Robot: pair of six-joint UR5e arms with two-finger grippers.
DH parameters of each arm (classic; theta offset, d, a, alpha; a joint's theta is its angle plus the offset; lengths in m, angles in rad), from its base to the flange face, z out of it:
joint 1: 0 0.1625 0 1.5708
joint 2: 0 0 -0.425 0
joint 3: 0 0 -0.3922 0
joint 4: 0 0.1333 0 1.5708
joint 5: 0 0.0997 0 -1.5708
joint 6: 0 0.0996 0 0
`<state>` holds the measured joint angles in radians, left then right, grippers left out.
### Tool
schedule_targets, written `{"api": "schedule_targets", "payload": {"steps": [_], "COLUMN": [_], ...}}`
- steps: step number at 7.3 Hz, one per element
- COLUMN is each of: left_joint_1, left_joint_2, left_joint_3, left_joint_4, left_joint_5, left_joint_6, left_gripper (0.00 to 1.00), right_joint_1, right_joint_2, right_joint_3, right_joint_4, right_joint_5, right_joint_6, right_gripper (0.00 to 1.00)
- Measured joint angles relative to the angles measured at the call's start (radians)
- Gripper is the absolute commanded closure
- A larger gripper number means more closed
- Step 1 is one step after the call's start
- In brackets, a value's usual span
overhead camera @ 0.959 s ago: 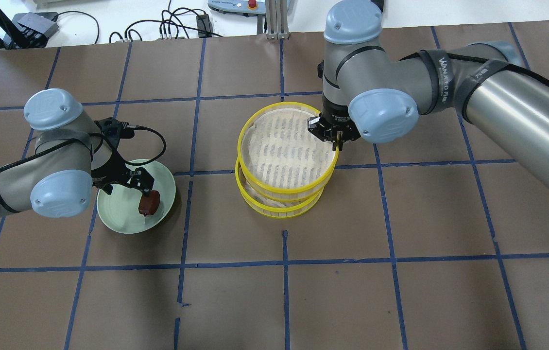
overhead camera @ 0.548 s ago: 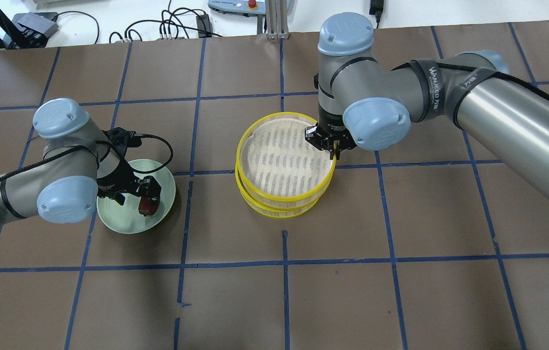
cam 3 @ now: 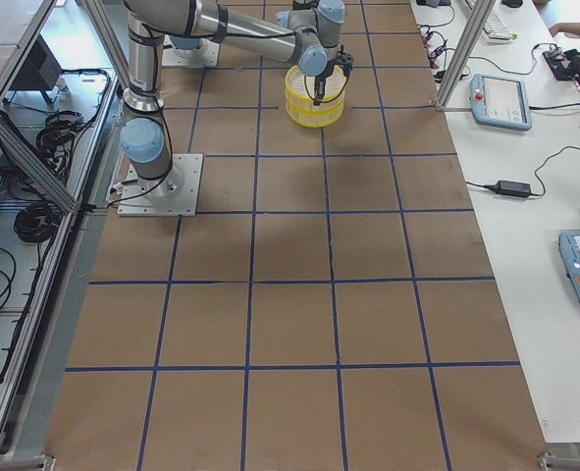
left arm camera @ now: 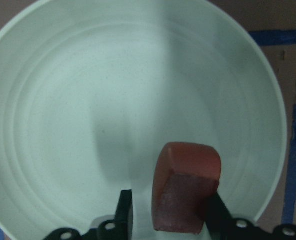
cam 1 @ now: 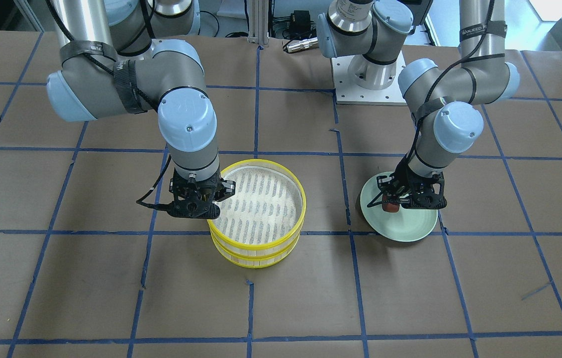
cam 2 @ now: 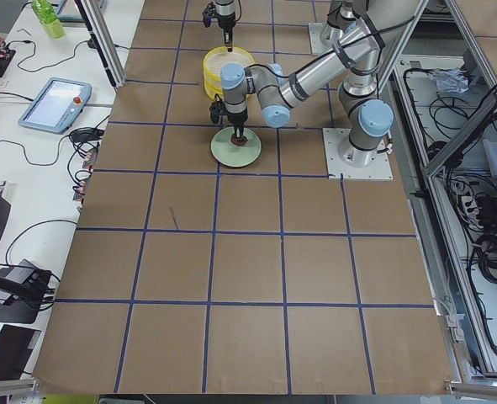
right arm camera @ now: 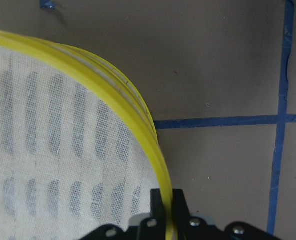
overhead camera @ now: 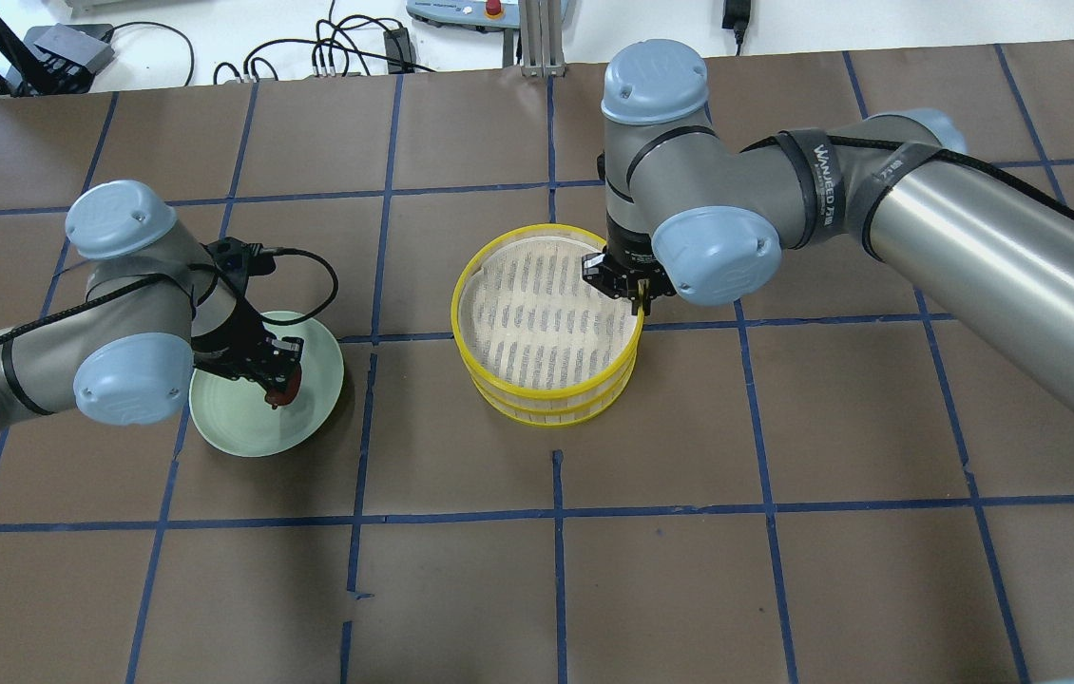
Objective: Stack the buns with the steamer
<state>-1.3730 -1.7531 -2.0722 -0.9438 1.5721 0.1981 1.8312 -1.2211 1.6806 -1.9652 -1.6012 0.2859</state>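
Observation:
The reddish-brown bun lies on the pale green plate. My left gripper is open and straddles it: one finger touches the bun, and a small gap shows at the other. The bun and left gripper also show in the overhead view. My right gripper is shut on the rim of the upper yellow steamer tray. It holds that tray over the lower yellow tray, nearly aligned. The white bun is not in view.
The plate sits left of the steamer stack on the brown table with blue tape lines. Cables and a controller lie beyond the far table edge. The left arm's cable loops above the plate.
My right gripper has carried the upper tray to the left, closer over the lower tray. My left gripper has come down around the reddish-brown bun on the plate.

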Motion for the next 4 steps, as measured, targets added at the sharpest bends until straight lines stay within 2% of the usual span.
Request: {"api": "schedule_targets", "payload": {"steps": [1,4], "left_joint_1": [-0.033,-0.167], "left_joint_2": [0.040,0.133], "left_joint_3": [0.048,0.309], "left_joint_4": [-0.065,-0.459], "left_joint_5": [0.000,-0.017], "left_joint_6": [-0.034,-0.226], "left_gripper": [0.88,0.88], "right_joint_1": [0.000,-0.006], "right_joint_2": [0.002,-0.007], "right_joint_3": [0.001,-0.006], "right_joint_4": [-0.003,0.002], "right_joint_5": [-0.001,-0.003], "right_joint_6": [0.000,-0.010], "right_gripper": [0.01,0.00]}}
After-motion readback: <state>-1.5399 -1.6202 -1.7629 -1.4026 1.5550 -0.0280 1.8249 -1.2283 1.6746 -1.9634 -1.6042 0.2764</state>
